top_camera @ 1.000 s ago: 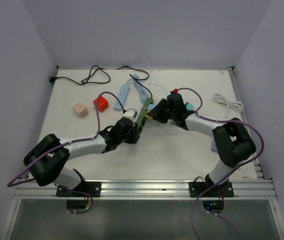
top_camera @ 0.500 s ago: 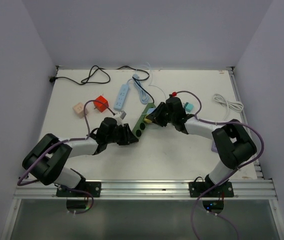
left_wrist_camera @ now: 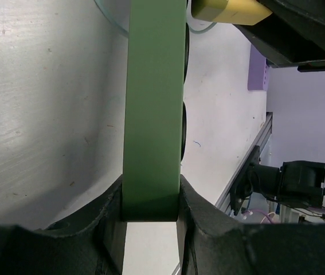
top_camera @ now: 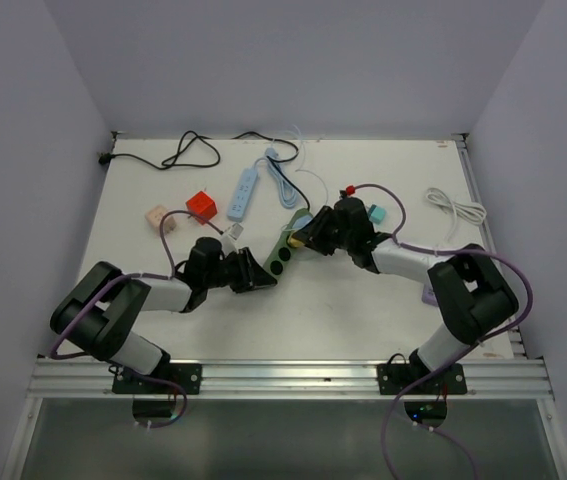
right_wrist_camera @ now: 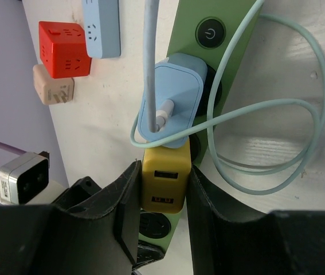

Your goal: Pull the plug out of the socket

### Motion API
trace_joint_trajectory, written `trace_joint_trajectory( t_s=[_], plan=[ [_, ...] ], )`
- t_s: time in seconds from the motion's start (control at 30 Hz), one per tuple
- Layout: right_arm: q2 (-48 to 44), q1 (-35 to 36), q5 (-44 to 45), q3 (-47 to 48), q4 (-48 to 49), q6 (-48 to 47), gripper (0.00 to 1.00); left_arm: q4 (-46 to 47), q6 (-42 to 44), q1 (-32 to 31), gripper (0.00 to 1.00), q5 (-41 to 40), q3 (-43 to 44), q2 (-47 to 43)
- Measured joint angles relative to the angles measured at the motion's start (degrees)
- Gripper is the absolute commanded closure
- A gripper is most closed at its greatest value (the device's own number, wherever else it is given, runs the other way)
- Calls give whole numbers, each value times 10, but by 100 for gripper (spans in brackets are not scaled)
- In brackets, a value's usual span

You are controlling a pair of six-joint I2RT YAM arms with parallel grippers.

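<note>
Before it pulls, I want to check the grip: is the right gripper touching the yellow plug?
Touching. In the right wrist view the right gripper clamps the yellow plug, a finger flat against each side.

The power strip [top_camera: 281,252] lies slantwise mid-counter [top_camera: 363,310], with the left tool [top_camera: 261,277] at its near end and the right tool [right_wrist_camera: 163,197] on a plug [right_wrist_camera: 163,182] seated in it. Behind it lies a second strip [top_camera: 244,193]. A cube adapter [top_camera: 201,207] sits to its left, with a second cube [top_camera: 157,216] further left and a coiled cable [top_camera: 456,208] far right.
</note>
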Motion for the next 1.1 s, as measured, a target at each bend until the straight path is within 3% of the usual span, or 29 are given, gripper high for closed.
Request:
trace_joint_trajectory(
  t_s=[0.3, 0.5, 0.73, 1.1],
  plan=[
    [-6, 0, 1, -1, 0, 0, 100, -10, 14, 5, 100, -4, 1, -10],
    [-6, -2, -3, 13, -1, 2, 100, -139, 85, -30, 100, -110, 45, -78],
    [-6, -9, 3, 23, -9, 0, 100, -233, 137, -90, 100, -228, 108, -81],
    [-6, -10, 10, 23, -26, 0, 100, -251, 162, -106, 100, -258, 120, -62]
  ],
)
